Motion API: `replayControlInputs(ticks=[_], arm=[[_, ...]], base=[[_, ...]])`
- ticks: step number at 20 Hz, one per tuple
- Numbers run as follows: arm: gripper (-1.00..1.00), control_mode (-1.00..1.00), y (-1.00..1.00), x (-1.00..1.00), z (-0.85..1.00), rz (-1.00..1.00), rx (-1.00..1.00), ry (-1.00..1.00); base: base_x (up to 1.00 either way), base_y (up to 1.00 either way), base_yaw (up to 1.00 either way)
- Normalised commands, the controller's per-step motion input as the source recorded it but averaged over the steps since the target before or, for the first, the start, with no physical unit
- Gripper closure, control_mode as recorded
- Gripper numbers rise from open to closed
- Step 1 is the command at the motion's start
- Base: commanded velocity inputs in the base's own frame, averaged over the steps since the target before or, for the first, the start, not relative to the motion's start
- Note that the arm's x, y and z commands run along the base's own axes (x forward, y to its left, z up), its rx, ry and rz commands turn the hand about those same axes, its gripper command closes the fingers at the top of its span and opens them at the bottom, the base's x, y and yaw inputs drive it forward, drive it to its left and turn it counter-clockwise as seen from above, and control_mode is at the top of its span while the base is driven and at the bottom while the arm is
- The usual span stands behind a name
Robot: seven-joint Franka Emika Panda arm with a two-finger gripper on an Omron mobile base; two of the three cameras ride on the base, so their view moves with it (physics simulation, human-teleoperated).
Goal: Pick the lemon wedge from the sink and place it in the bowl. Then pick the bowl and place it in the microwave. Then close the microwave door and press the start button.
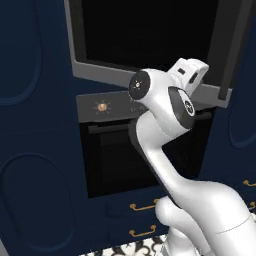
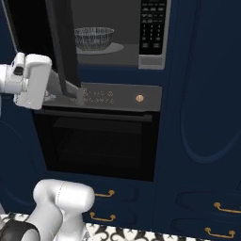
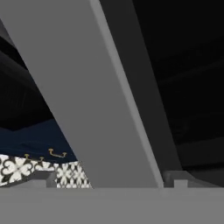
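The microwave [image 2: 151,60] stands open, its dark keypad strip [image 2: 153,23] at the right. Inside the cavity sits the patterned bowl [image 2: 94,38] on the turntable. The lemon wedge is hidden from these views and the sink is out of view. The microwave door [image 2: 60,42] swings out toward me, seen almost edge-on [image 1: 231,45]. My gripper's white hand [image 2: 31,80] sits against the outer side of the door near its lower edge [image 1: 192,72]. In the hand view the door's grey frame [image 3: 87,100] crosses close in front, and my gripper [image 3: 109,181] shows fingertips [image 3: 43,178] set wide apart, holding nothing.
Below the microwave is an oven [image 2: 99,141] with a bar handle and a round knob [image 2: 139,98]. Navy cabinet panels flank it. Drawers with gold handles [image 2: 102,217] sit under it, above a patterned tile floor [image 3: 65,173].
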Motion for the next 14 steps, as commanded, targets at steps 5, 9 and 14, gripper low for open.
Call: replayControlInputs(ticks=[5,9,14], arm=[[-1.0,-1.0,-0.85,0.99,0.0,0.45,0.0,0.0],[-1.0,-1.0,-0.66,1.0,0.0,0.45,0.0,0.0],[-1.0,-1.0,-0.39,1.0,0.02,0.45,0.0,0.0]], base=[[0.0,0.0,0.0],[0.0,0.0,0.0],[0.0,0.0,0.0]])
